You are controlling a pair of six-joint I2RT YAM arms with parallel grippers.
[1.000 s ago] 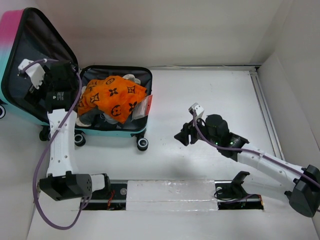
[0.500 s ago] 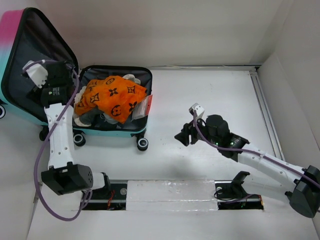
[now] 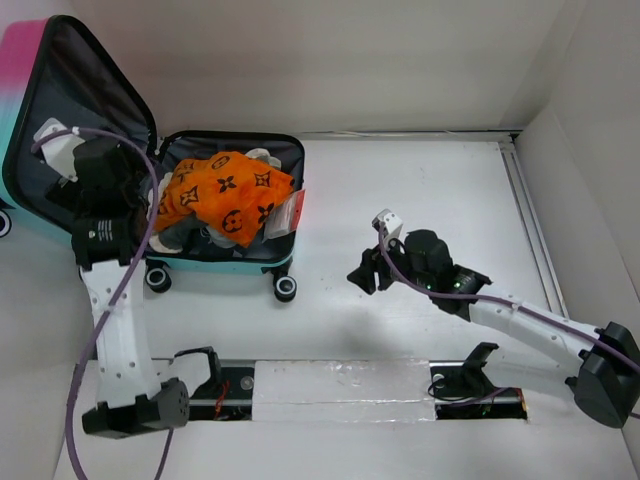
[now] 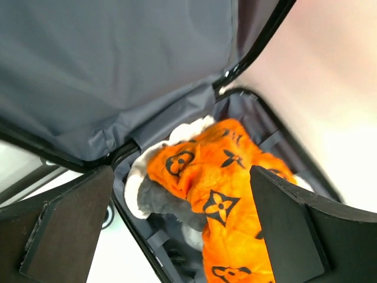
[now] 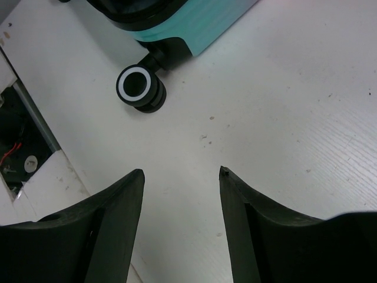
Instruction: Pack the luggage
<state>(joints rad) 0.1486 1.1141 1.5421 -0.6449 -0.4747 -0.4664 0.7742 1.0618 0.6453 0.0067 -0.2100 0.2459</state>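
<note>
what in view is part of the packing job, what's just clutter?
Job: luggage, open; orange cloth and grey garment inside it; left tool, open; right tool, open.
Just there: white panel between the arm bases; rail on the far right.

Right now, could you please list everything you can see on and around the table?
luggage: one, pink-to-teal shell, dark grey lining, open at the table's far left, lid raised.
orange cloth: one, black motifs, on top inside the luggage.
soft item: one, grey and white, under the orange cloth; kind unclear.
red-and-white item: one, at the luggage's right edge; kind unclear.
wheels: two clearly seen, black with white hubs, luggage's near side.
table: one, white.
left pincer: one, black, open, empty, facing the lid.
right pincer: one, black, open, empty, over the table.
</note>
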